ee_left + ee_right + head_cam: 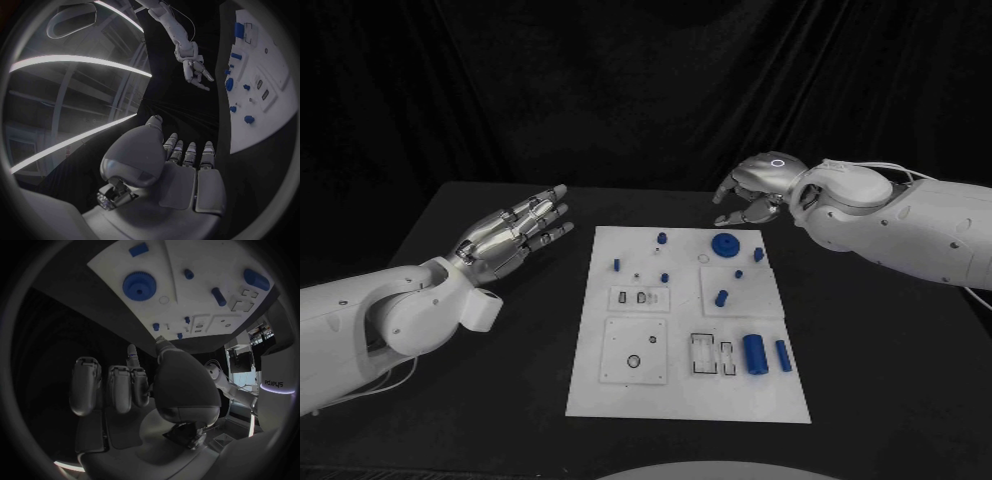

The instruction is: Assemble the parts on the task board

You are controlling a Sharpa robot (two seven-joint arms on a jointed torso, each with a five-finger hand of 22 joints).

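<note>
The white task board lies in the middle of the table. A blue gear sits near its far edge, with small blue pegs around it. Two blue cylinders lie at the near right. My left hand hovers left of the board's far corner, flat and empty, fingers stretched apart. My right hand hangs just beyond the far right corner, above the gear, fingers loosely bent and apart, holding nothing. The right wrist view shows the right hand before the gear. The left wrist view shows the left hand beside the board.
The board carries raised white blocks with slots and a square plate with a round hole. Black table surface runs on both sides of the board. A black curtain closes the back.
</note>
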